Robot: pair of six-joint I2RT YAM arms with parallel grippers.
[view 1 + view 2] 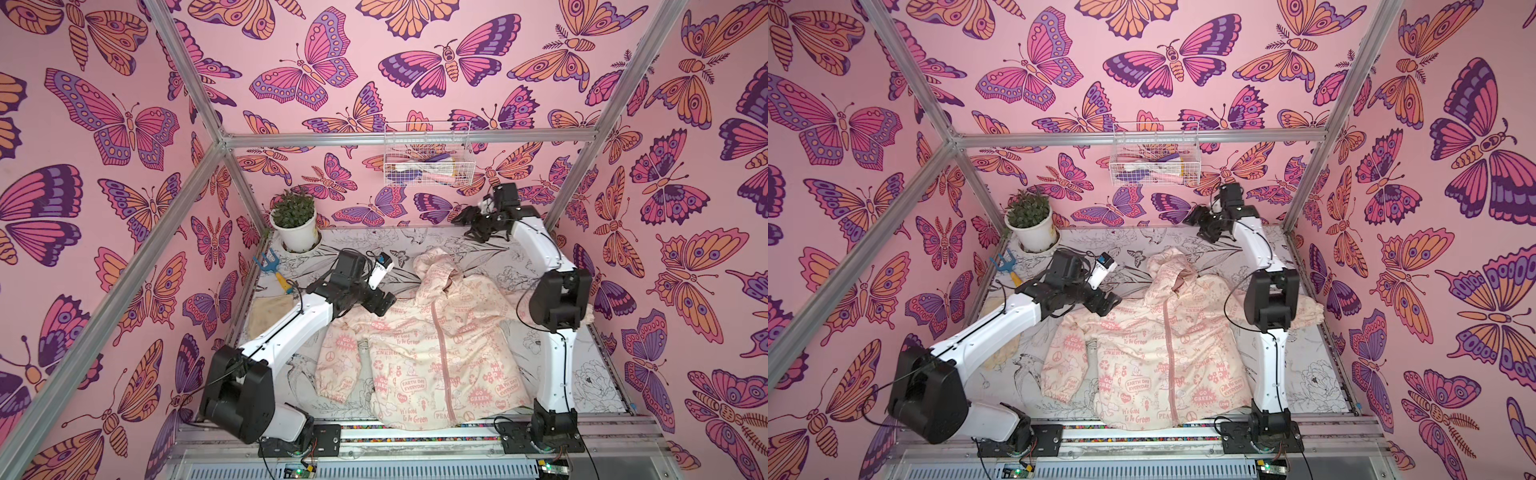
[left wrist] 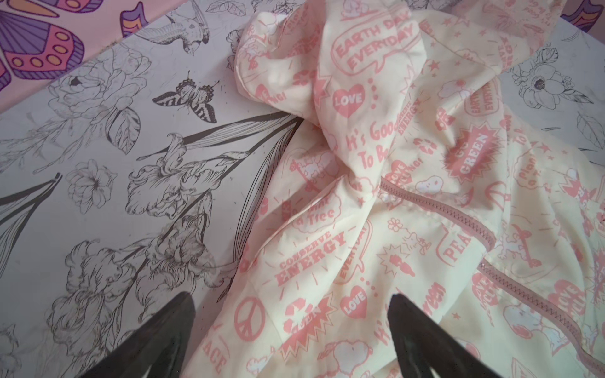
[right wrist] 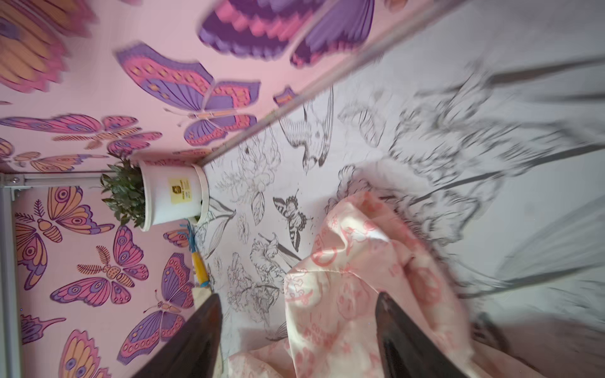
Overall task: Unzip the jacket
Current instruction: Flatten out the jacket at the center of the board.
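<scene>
The jacket [image 1: 419, 353] lies flat on the table, front up, with its hood [image 1: 436, 266] toward the back wall. Its pink zipper [image 1: 440, 345] runs closed from collar to hem; a stretch of the zipper [image 2: 458, 219] also shows in the left wrist view. My left gripper [image 1: 388, 302] hovers open just over the jacket's left shoulder, and printed fabric shows under the left gripper [image 2: 291, 296], with nothing held. My right gripper [image 1: 467, 226] hangs raised near the back wall beyond the hood. That right gripper [image 3: 299, 296] is open and empty beyond the hood [image 3: 360, 278].
A potted plant [image 1: 296, 222] stands in the back left corner. A blue and yellow garden fork [image 1: 276, 270] and a cream glove [image 1: 266, 311] lie along the left edge. A wire basket [image 1: 426, 160] hangs on the back wall. Aluminium frame posts [image 1: 582, 174] border the table.
</scene>
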